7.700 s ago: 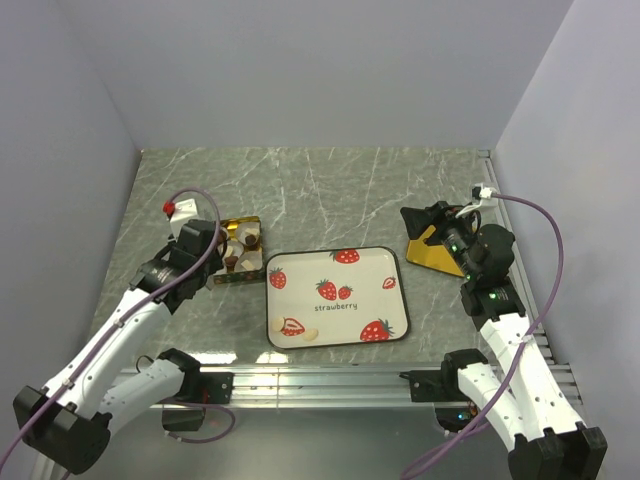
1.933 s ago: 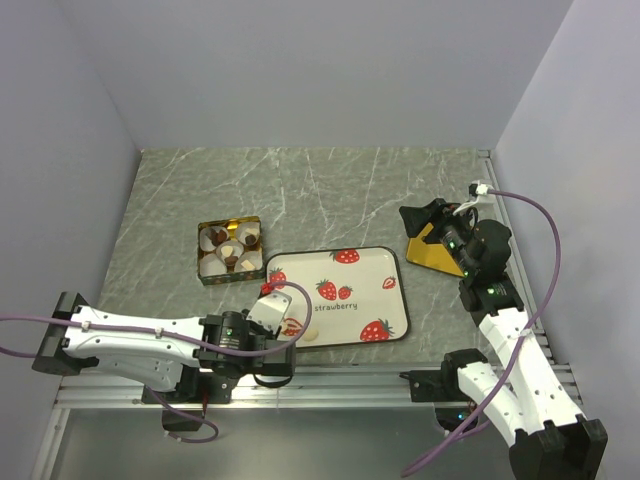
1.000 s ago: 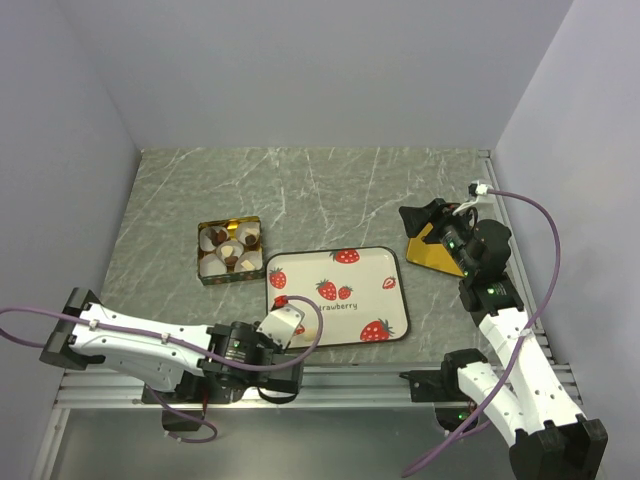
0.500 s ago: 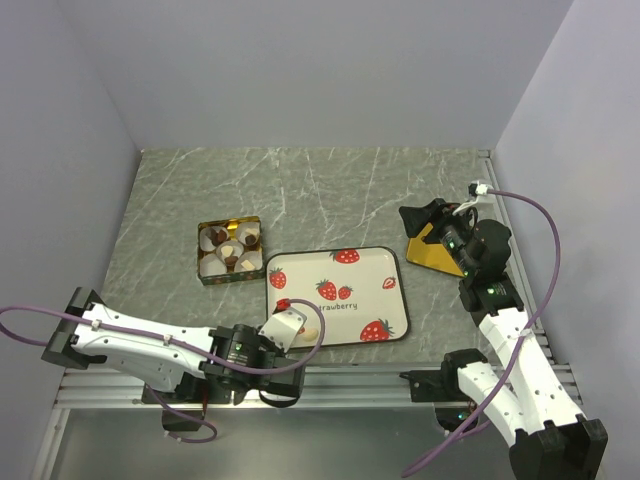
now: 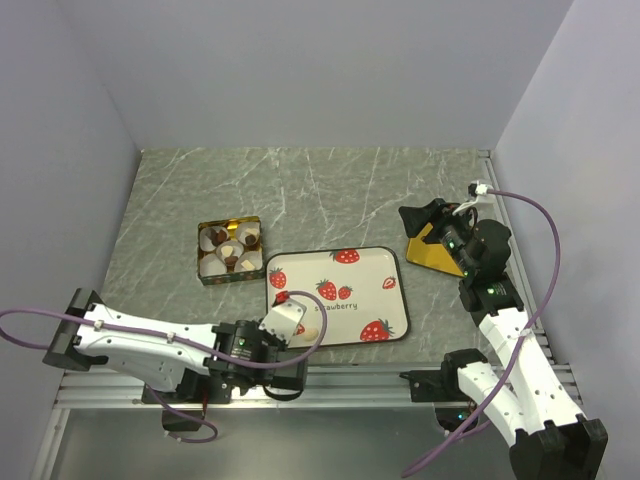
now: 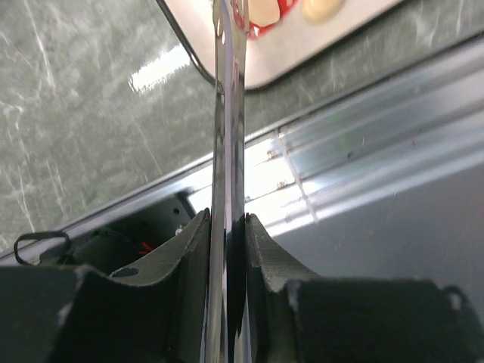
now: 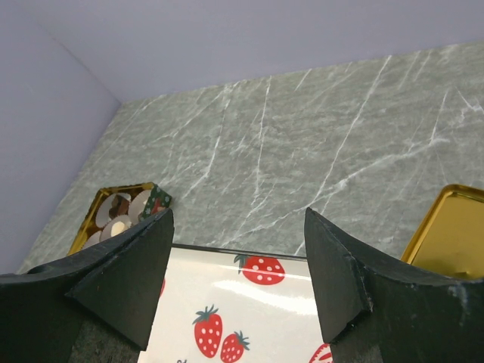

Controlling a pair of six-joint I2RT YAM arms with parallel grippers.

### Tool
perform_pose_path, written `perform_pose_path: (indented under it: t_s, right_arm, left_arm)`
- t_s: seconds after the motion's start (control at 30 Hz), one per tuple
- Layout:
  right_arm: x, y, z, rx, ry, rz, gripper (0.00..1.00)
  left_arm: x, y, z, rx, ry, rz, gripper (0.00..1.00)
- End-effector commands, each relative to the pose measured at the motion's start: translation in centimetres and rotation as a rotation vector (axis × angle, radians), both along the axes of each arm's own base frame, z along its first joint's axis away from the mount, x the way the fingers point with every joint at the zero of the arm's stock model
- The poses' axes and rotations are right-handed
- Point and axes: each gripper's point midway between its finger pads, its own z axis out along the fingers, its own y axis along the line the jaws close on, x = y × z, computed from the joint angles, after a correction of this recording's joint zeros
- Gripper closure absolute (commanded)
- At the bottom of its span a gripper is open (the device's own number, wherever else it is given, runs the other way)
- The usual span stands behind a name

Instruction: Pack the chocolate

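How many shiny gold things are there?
2: a square gold tin left of the white strawberry-print tray, and a flat gold lid to its right. None seem hidden.

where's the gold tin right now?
Top view: the gold tin sits on the left half of the table, close beside the far-left corner of the strawberry tray. The right wrist view shows it at its left edge.

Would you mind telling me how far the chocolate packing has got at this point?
Done: several paper cups in the gold tin already hold chocolates. In hand: the left gripper is held up near the strawberry tray's near-left corner, fingers nearly together; whether it grips a piece is hidden. Left: two cream chocolates on the tray, and the gold lid lies off beside the open right gripper.
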Motion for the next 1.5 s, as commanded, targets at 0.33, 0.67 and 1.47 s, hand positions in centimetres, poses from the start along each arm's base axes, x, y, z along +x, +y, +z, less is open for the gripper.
perform_pose_path:
  t_s: [0.33,0.67,1.47]
  right_arm:
    - [0.0,0.6,3.0,0.002,-0.082,0.024,0.24]
    - [0.0,0.8,2.9,0.003,-0.085,0.034,0.24]
    - [0.2,0.9,2.6,0.004,-0.083,0.043,0.24]
  left_arm:
    - [8.6,-1.7,3.8,-0.234,-0.23,0.151,0.75]
    - [17.0,2.6,6.7,-0.323,-0.399,0.39,0.74]
    - [20.7,9.4,6.6,-0.276,-0.457,0.629,0.72]
